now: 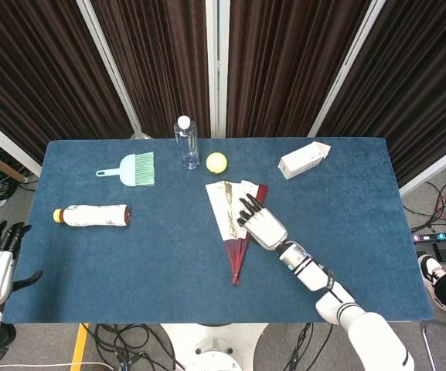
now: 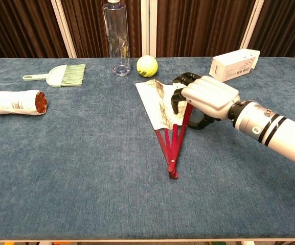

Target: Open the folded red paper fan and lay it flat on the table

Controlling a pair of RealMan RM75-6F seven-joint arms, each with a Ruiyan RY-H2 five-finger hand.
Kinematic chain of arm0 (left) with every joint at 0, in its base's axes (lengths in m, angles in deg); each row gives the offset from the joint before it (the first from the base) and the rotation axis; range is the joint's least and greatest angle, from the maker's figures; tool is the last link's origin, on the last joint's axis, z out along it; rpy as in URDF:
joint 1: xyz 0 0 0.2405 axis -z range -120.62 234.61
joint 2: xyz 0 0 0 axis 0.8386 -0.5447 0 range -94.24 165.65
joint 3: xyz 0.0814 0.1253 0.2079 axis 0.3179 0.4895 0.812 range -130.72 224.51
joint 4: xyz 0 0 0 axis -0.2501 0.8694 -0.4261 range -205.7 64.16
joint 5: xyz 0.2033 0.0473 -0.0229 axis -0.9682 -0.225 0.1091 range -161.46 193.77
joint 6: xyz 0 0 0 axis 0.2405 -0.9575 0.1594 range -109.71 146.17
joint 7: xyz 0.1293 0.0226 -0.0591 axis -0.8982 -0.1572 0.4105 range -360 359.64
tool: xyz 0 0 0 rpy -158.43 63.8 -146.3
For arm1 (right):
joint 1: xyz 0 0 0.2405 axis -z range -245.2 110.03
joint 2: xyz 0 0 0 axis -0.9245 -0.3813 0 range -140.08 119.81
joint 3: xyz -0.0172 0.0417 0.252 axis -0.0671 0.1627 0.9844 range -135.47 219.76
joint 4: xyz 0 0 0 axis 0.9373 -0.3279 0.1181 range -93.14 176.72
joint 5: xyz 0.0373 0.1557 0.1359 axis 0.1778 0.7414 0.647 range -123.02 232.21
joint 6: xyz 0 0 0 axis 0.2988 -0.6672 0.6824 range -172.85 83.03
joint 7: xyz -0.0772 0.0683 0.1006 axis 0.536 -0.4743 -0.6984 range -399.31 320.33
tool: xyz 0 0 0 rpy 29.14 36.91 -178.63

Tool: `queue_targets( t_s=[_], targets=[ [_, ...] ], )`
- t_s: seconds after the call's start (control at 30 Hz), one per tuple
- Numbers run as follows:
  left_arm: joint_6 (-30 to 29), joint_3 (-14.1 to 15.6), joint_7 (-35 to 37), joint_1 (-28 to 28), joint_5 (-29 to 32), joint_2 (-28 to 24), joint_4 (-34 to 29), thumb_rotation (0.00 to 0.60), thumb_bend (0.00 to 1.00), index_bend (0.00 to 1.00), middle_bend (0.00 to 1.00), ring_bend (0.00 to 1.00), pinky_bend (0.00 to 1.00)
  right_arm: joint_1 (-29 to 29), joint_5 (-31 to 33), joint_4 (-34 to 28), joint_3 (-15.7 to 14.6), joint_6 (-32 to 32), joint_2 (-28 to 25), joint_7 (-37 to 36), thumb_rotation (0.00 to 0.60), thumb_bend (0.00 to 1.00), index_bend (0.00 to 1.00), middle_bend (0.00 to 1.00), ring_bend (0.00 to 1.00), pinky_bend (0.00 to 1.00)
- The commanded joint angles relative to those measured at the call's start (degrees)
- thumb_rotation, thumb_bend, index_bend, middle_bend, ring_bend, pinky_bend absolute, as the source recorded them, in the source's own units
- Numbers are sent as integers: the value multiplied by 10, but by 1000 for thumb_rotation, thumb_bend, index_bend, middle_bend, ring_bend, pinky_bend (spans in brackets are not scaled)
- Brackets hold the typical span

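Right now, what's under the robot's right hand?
The right hand rests on the partly opened fan, covering its right side. The paper there is hidden; red ribs show below.

Readable text: you will find none in either view.
Fan paper (image 2: pixel 162 104): you see only brown marks on the white paper, near the middle of the table; they are not letters that you can read.
Lying bottle (image 2: pixel 9 102): at the left, its white label has some dark print, but it is too small for you to read.
White carton (image 2: pixel 235 64): at the far right, you see a small dark spot on its end face, not readable.
Clear bottle (image 2: pixel 116 38): at the far side, you can read no label on it.
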Motion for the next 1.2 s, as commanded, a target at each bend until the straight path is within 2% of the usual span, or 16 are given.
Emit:
queue_targets(
  t_s=[0.03,0.17,0.23,0.47,0.63,0.83,0.93,1.0,1.2],
  targets=[
    [1,-2,-1,3,-2,-1,0,600,0,171,136,52,116,-9,-9,21,-12,4,13,-10,600,387,488,365,94,0],
    [4,-6,3,12,-9,-4,2,600,0,171,136,52,116,-23,-18,32,-23,17,12,-20,600,547,543,402,135,6],
    [6,-10,12,19,-15,-6,2,600,0,171,136,52,116,-31,-22,30,-26,30,6,-28,600,592,580,437,166,16],
    [39,-29,100,61,-35,-12,-5,600,0,172,136,52,116,-60,-38,-2,-39,73,-35,-66,600,604,706,538,268,59],
    [110,-43,200,113,-30,-5,2,600,0,177,136,52,118,-79,-39,-46,-36,100,-72,-104,600,607,739,559,281,83],
    [210,-59,328,183,-14,20,7,600,0,177,136,52,131,-95,-16,-124,-9,105,-114,-147,600,608,740,560,282,98],
    [260,-72,396,216,5,38,12,600,0,205,185,120,169,-108,1,-182,12,94,-143,-169,600,608,740,560,281,99],
    [288,-80,436,238,13,47,15,600,0,220,218,158,195,-120,9,-222,27,84,-166,-169,600,608,740,561,282,99],
    [336,-93,492,286,19,79,28,600,0,229,220,160,203,-157,38,-339,68,25,-230,-129,600,611,739,562,282,99]
  ],
)
